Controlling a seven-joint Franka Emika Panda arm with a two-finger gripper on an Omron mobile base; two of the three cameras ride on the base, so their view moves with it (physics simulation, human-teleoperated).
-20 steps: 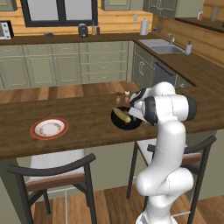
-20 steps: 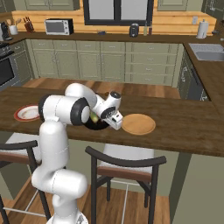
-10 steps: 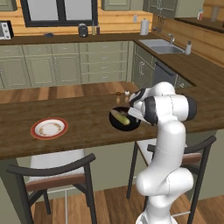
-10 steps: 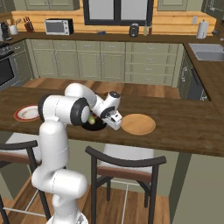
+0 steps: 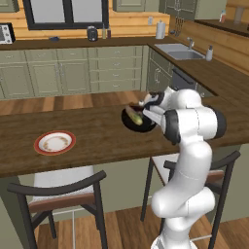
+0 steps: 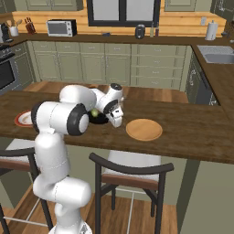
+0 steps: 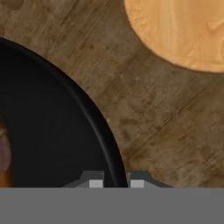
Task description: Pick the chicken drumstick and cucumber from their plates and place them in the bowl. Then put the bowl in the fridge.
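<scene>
The glossy black bowl (image 5: 129, 121) is held up off the wooden counter with the pale green cucumber (image 5: 136, 117) lying in it. My gripper (image 5: 148, 115) is shut on the bowl's right rim. In the hand view the black rim (image 7: 114, 162) runs between the two fingertips of the gripper (image 7: 116, 183), and the reddish-brown chicken drumstick (image 7: 3, 153) shows at the left edge inside the bowl (image 7: 48, 131). From the right base view, the bowl (image 6: 97, 119) and cucumber (image 6: 94, 112) sit just left of the gripper (image 6: 114, 120). Both plates are bare: the red-rimmed one (image 5: 54, 142) and the orange-yellow one (image 6: 144, 129).
The orange-yellow plate (image 7: 183, 30) lies close beside the bowl on the side of the hand. Two dark chairs (image 5: 63, 194) (image 6: 130, 176) stand under the counter's near edge. Green cabinets, a sink (image 5: 184, 54) and a microwave (image 6: 61, 28) line the far walls.
The jaws were open around the bowl's rim a second ago and have closed onto it. The arm has moved up, lifting the bowl with it.
</scene>
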